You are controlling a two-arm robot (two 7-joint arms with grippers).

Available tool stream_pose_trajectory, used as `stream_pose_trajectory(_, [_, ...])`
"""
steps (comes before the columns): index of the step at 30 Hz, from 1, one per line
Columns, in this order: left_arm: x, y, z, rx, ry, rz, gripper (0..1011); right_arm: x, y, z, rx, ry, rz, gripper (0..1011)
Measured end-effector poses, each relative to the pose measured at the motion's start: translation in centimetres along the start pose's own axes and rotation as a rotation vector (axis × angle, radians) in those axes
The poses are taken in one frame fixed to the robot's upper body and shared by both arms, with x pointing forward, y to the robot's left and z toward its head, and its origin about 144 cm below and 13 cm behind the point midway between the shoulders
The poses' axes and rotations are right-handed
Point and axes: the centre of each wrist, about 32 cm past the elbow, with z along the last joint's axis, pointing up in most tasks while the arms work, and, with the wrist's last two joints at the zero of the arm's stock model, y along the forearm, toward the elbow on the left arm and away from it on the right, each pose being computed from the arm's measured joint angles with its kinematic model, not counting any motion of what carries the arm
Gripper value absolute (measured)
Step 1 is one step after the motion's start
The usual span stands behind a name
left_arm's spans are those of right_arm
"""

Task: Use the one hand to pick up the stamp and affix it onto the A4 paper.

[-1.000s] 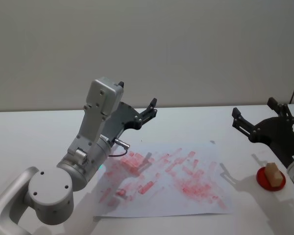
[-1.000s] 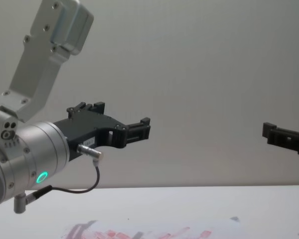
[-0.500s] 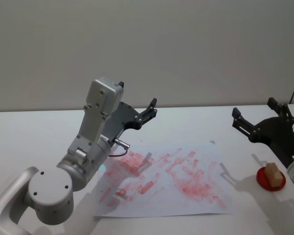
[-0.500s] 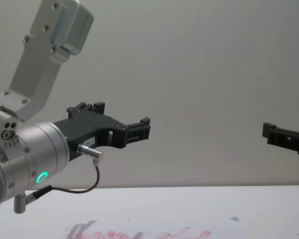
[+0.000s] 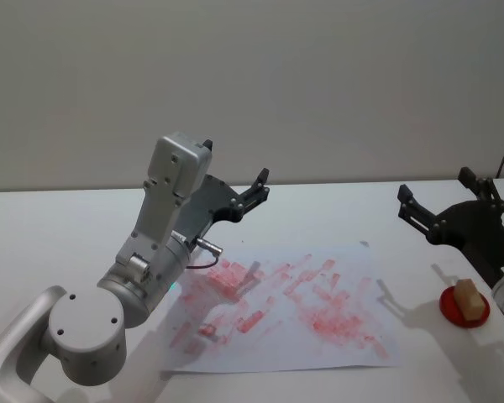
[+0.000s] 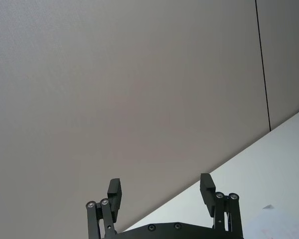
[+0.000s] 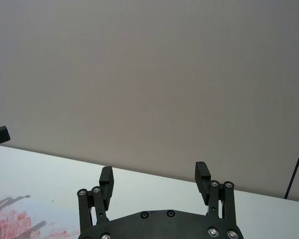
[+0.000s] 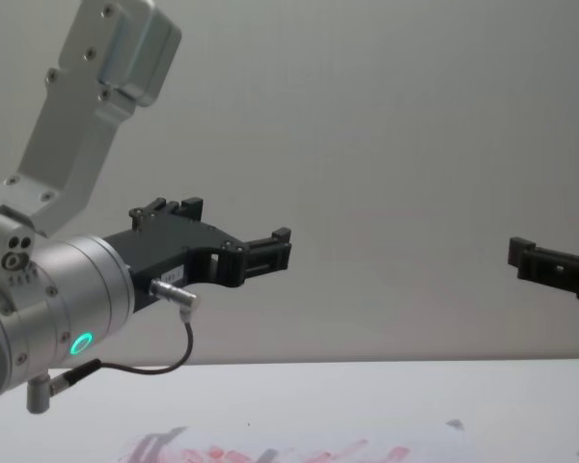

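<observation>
None of the task was done: the stamp (image 5: 465,295) sat on its red pad (image 5: 448,305), lower right, off the A4 paper (image 5: 336,285); the left gripper (image 6: 160,183) and the right gripper (image 7: 154,173) gaped empty.

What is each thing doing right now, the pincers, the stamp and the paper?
Left pincer: open, raised above the table, holding nothing.
Right pincer: open, raised, holding nothing.
Stamp: standing on the red pad, untouched.
A4 paper: lying flat on the table, covered in red marks.
</observation>
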Motion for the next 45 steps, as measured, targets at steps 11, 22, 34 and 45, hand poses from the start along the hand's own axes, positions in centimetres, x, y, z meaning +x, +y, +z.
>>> stream_pose_trajectory(11, [0.0, 0.0, 0.0, 0.000, 0.000, 0.000, 1001, 0.0, -0.1, 0.0, -0.002, 0.000, -0.002, 1001])
stream_pose_trajectory(22, [0.0, 0.0, 0.0, 0.000, 0.000, 0.000, 1001, -0.8, -2.7, -0.2, -0.057, 0.002, -0.076, 1001])
stream_pose_trajectory(34, [0.0, 0.0, 0.0, 0.000, 0.000, 0.000, 1001, -1.2, -5.8, -0.1, -0.146, -0.008, -0.186, 1001])
stream_pose_trajectory(45, [0.0, 0.0, 0.0, 0.000, 0.000, 0.000, 1001, -0.9, -7.4, -0.2, -0.249, -0.012, -0.243, 1001])
